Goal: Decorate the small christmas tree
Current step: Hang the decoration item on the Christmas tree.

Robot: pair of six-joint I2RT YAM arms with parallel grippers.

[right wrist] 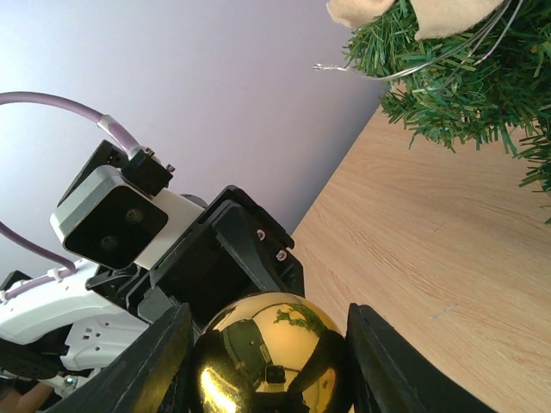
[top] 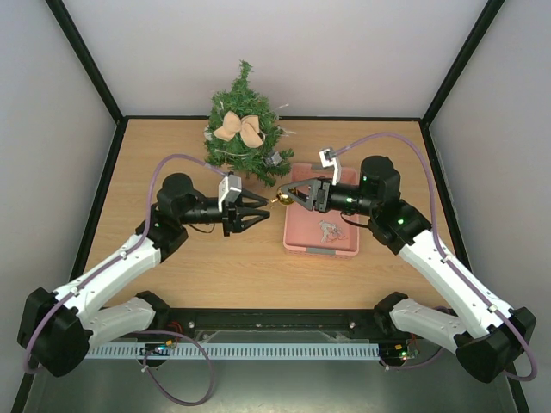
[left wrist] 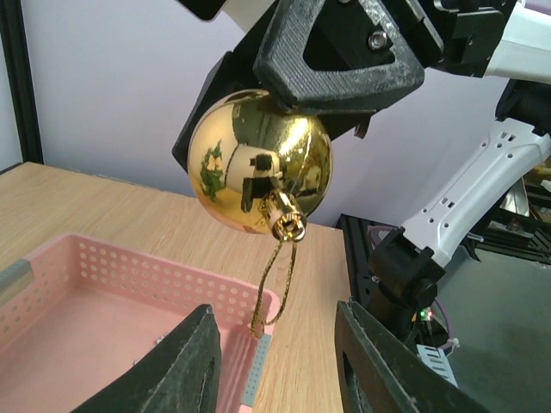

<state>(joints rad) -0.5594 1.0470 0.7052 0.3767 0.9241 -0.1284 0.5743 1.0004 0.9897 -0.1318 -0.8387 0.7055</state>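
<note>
R jaws clamping gold bauble, L jaws apart opposite, xmas tree beyond

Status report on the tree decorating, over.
Right gripper shut on gold bauble. Left gripper open, facing it, clear of it. Tree upright at the back, bow on it. Pink basket under the right gripper.

White-and-black arms with black jaws, trailing purple cables.

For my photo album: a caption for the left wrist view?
Right tool holds a gold bauble by the pink basket, facing the open left tool.
</note>
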